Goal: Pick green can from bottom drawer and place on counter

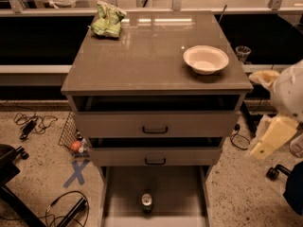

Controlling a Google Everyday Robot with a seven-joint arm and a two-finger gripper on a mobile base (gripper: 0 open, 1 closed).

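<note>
We see the green can [147,201] standing upright on the floor of the pulled-out bottom drawer [122,193], near its front end. The gripper [271,137] hangs off the cabinet's right side, well apart from the can, and it is spread wide open. On the counter [151,56] sit a white bowl [205,59] and a snack bag [108,20].

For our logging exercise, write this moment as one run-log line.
green can: upright in open bottom drawer | gripper: far right, apart from can | counter: holds bowl, snack bag
</note>
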